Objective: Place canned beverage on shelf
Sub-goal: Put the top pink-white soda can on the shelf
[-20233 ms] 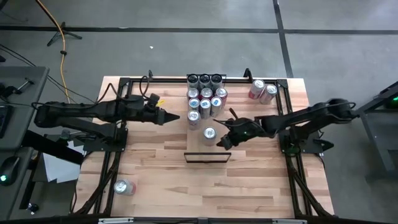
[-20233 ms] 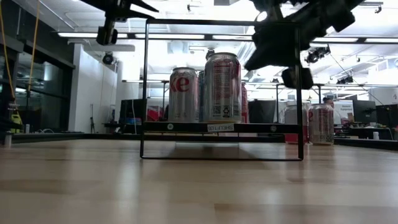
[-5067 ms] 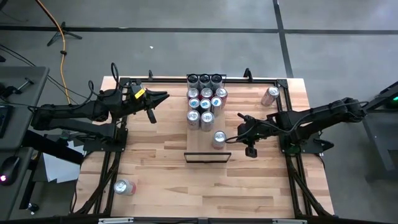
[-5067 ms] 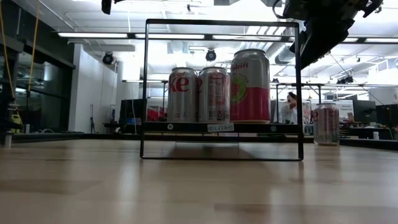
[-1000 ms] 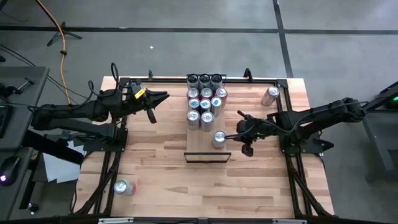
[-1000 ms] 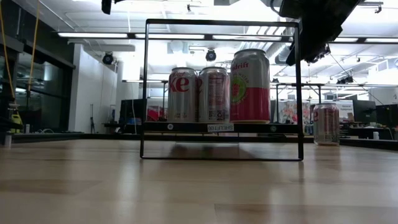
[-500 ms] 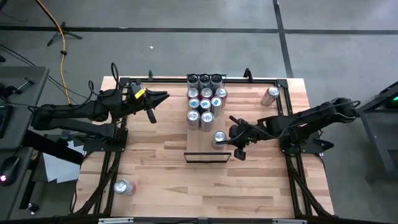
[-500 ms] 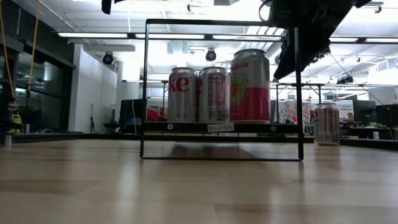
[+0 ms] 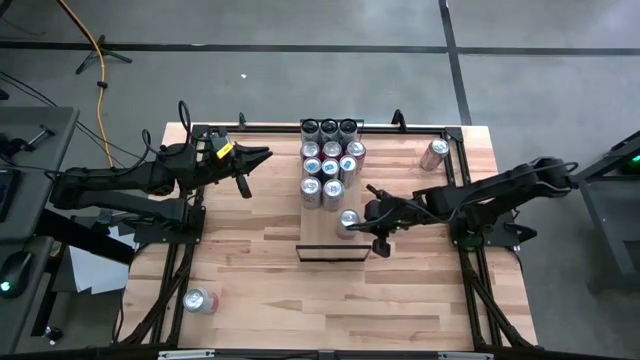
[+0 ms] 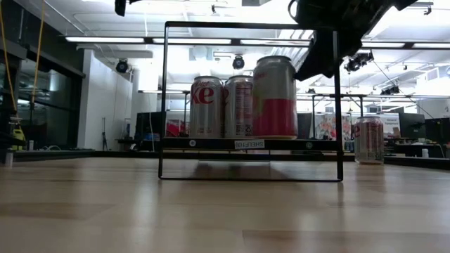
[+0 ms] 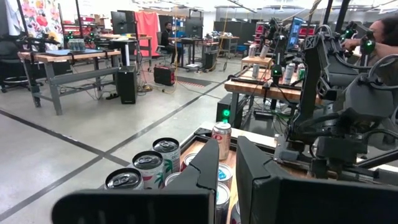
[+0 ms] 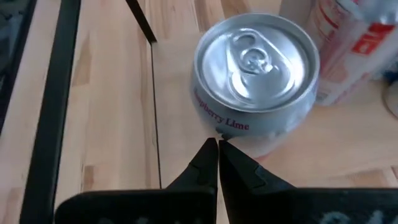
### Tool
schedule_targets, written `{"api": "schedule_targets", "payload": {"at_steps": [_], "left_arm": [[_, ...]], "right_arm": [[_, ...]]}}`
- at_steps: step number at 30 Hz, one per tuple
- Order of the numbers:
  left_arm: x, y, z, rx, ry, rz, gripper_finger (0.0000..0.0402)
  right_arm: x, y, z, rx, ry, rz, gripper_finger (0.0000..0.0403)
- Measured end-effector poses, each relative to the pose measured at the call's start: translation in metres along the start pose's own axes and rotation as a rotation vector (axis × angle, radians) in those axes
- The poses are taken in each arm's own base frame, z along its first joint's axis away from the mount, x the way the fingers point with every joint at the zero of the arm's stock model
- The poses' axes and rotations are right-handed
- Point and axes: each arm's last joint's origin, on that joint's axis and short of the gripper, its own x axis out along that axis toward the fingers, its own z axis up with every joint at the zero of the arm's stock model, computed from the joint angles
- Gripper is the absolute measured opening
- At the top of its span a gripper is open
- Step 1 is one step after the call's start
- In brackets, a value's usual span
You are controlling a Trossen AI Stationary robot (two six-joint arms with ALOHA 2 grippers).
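The right gripper (image 12: pixel 217 144) had its fingers pinched shut, tips against the Raspberry Lime can (image 12: pixel 255 81) near the shelf's (image 9: pixel 318 235) front edge. Looked like a nudging step; next, push it toward the pack. The left gripper (image 9: pixel 262 155) idled, closed, by the desk's far-left corner.

A: What surrounds the work area?

B: A pale butcher-block wooden tabletop (image 9: pixel 270 285) bordered by a black metal rail frame (image 9: pixel 178 262). Grey concrete floor (image 9: pixel 300 70) lies around it, crossed by dark lines, with a yellow cable (image 9: pixel 100 95) trailing at the upper left.

A: And off to the side?

B: White sheets of paper (image 9: pixel 88 268) lie on the floor beside the tabletop's left edge. Beyond, through the low view, long ceiling light strips (image 10: pixel 105 39) glow over a workshop room with wooden workbenches (image 11: pixel 68 57).
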Motion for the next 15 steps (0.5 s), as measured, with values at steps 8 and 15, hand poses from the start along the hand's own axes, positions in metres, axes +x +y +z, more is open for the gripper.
{"api": "schedule_targets", "payload": {"at_steps": [8,15], "left_arm": [[0.0,0.0,0.0,-0.001,0.001,0.0,0.0003],[0.0,0.0,0.0,-0.001,-0.001,0.0,0.0003]], "right_arm": [[0.018,0.003,0.001,-0.015,-0.014,0.016,0.0],[0.024,0.001,-0.005,-0.021,0.045,0.006,0.0]]}}
